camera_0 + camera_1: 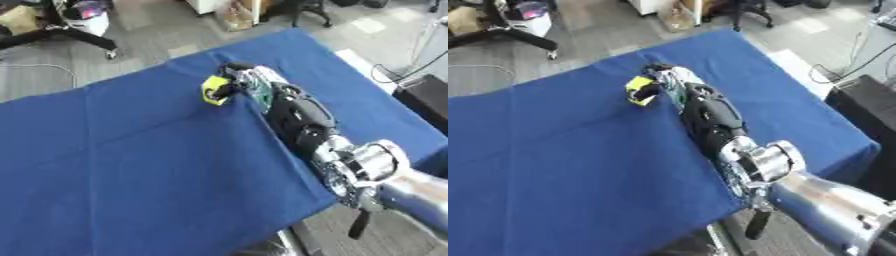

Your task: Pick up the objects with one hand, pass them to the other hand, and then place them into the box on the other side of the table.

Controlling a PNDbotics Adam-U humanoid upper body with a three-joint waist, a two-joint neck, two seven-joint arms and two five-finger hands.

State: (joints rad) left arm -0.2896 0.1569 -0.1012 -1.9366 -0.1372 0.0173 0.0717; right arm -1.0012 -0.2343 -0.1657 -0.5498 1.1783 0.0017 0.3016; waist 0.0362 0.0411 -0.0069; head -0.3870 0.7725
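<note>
towards the far middle of the table lies a small yellow block-shaped object with a dark marking (pixel 213 90), resting on the cloth. the robot's right hand (pixel 242 79) is stretched out to it, black-and-silver arm running in from the lower right; dark fingers (pixel 648 91) curl against the object's near side, apparently closing on it, though full enclosure cannot be confirmed. no left hand shows.

judgement: the step in hand is the pick-up. it would go best if the fingers settle round both sides before lifting, then raise straight so the cloth is not dragged.

surface: a blue cloth-covered table (pixel 131 165), lightly creased. no box is visible. beyond lies grey flooring with a chair base (pixel 61 32) at the upper left.
</note>
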